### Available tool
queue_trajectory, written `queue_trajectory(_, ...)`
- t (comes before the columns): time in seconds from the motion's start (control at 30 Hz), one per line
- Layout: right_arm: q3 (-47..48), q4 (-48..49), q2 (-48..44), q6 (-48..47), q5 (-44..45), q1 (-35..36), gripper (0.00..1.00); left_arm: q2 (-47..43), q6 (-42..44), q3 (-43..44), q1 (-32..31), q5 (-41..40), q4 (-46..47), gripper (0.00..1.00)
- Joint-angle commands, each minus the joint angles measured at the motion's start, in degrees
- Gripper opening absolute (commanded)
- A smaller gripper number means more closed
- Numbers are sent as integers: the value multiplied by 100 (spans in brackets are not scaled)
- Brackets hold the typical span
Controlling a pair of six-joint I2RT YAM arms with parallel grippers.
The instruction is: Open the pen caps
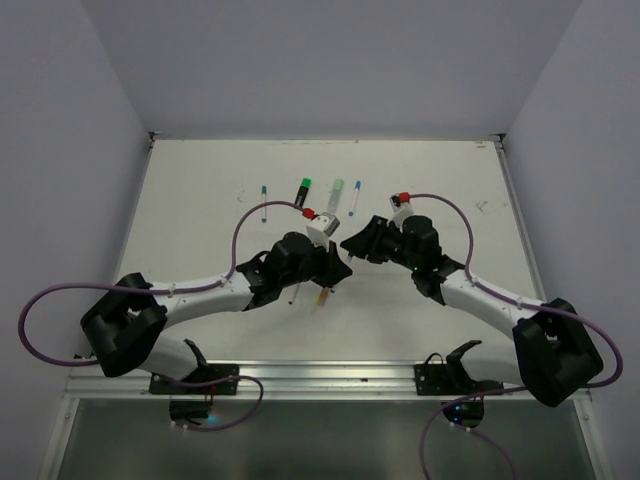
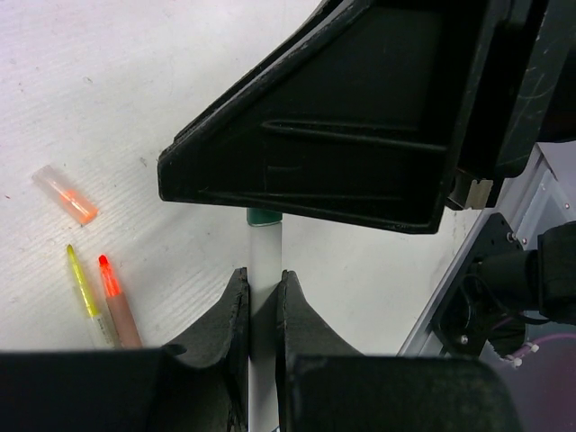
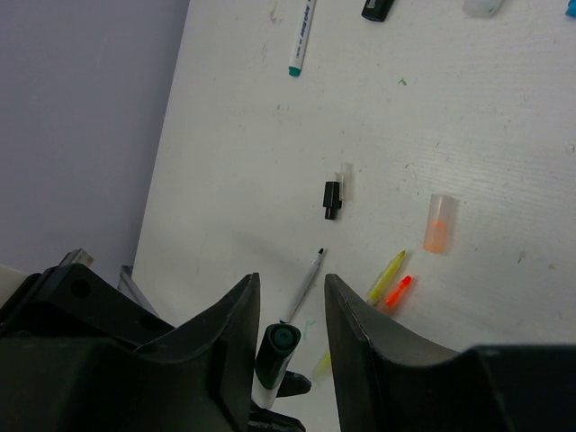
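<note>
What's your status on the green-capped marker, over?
Left fingers shut on white barrel. Right fingers open, straddling green cap, cap on. Loose orange cap lies well aside.

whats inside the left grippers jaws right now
A white pen barrel, pinched by the left gripper, with its dark green cap on. The right gripper hangs over the cap, hiding most of it; the barrel's lower end is covered by the fingers.
</note>
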Motion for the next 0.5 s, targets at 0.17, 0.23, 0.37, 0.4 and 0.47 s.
queue_trajectory(0.17,5,359,85,87,-82,74,22,-28,-69,175,31,-123,412,0)
queue_trajectory(0.23,14,359,94,96,-91,83,14,-28,-69,157,31,-123,421,0)
queue_trajectory(0.37,102,228,50,52,32,74,0,-11,-43,148,31,-106,359,0)
queue_trajectory(0.4,145,166,-2,-17,145,83,0,-11,-26,131,31,-97,342,0)
queue_trajectory(0.47,295,-45,-64,-71,278,83,0,-11,-8,96,22,-97,272,0)
